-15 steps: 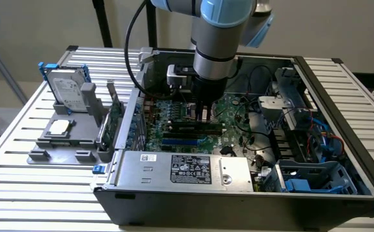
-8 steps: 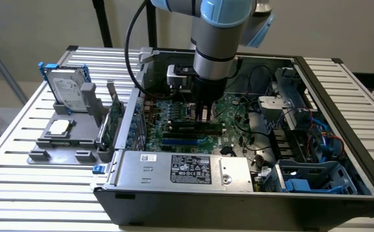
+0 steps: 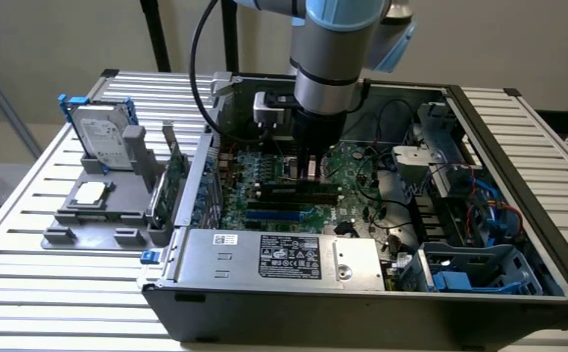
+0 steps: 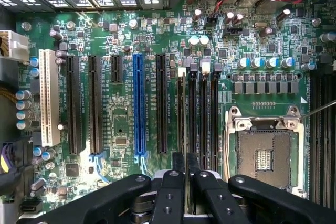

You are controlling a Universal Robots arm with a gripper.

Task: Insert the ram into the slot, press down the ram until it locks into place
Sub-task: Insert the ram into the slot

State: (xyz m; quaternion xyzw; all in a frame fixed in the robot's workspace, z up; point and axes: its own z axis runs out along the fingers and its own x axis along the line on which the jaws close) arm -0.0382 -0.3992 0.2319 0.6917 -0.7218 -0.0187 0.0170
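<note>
The ram point(image 4: 181, 114) stands edge-on along the slot point(image 4: 181, 73), which is the socket of its bank farthest from the CPU socket point(image 4: 265, 156). The gripper point(image 4: 186, 163) sits over about the middle of the ram. Whether it clamps the ram cannot be determined.

Count:
- one ram
- four parallel black memory sockets in the bank beside the CPU socket
- one blue socket point(image 4: 138, 103) and one white socket point(image 4: 49, 98), both farther from the CPU socket

The motherboard point(image 4: 126, 40) lies in an open computer case point(image 3: 362, 301) on the desk point(image 3: 29, 242).
</note>
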